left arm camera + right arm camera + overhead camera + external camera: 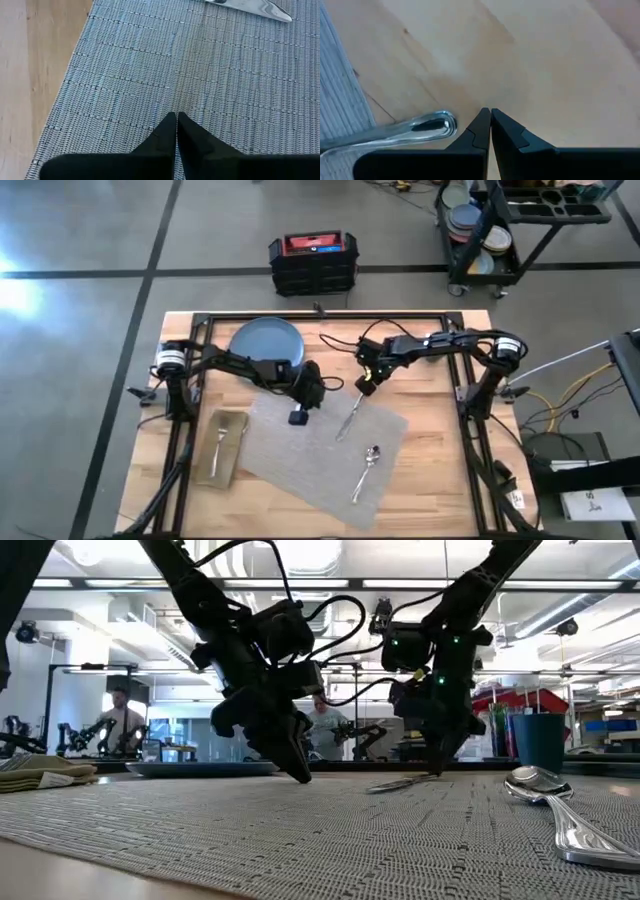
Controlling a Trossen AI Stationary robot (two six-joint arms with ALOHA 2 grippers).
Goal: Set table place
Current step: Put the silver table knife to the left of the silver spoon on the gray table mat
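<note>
A grey woven placemat (320, 450) lies askew in the middle of the table. A spoon (366, 470) lies on its right part. A knife (349, 418) rests with its blade on the mat and its handle end (435, 125) over the bare wood. The blue plate (266, 340) sits far left of the mat. At near left, the fork (218, 442) lies on the tan napkin (224, 450). A dark-blue cup (540, 740) stands at the back right in the low view. My left gripper (298, 418) is shut over the mat's far part. My right gripper (362, 386) is shut beside the knife's handle end. My left gripper has its shut fingertips (176, 118) down on the placemat's far part (176, 100), slanting down from the far left; in the low view the tips (300, 778) meet the weave. The mat lies flat under them. My right gripper points down beside the knife's rounded handle end (451, 125); whether it touches I cannot tell.
Bare wood (430, 470) lies right of the mat and along the near edge. A black frame (320, 317) borders the table. Beyond it stand a red-and-black case (313, 260) and a cart with dishes (490, 230). People show far behind in the low view.
</note>
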